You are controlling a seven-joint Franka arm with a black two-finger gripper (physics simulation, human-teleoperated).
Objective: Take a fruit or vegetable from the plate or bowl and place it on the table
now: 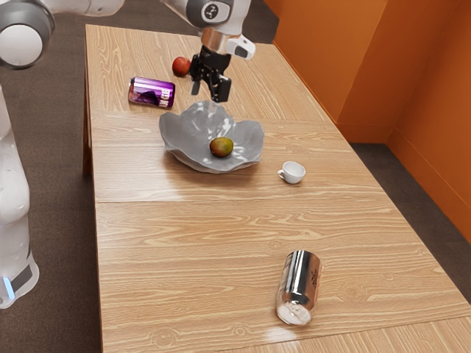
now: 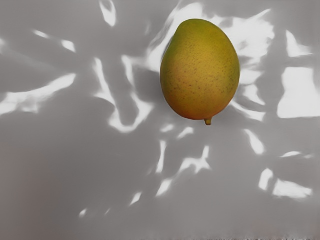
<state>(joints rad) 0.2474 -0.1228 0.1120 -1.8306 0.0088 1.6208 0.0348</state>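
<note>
And the gripper [image 1: 209,90] is hovering above the bowl [image 1: 175,134], its two fingers standing apart, with nothing clamped between them! The mango [image 1: 221,147] is lying down inside the bowl, well below those fingertips and touching neither one. The wrist view is looking down onto it: green-yellow skin blushing orange toward the stem, white glints shining on the grey bowl around it. Out on the table [image 1: 176,250], the red fruit [image 1: 181,66] is sitting near the purple can [image 1: 151,93], which is lying on its side. The white cup [image 1: 294,173] is resting near the bowl, over toward the exterior view's right, while a silver can [image 1: 300,285] is lying well apart from them all.
</note>
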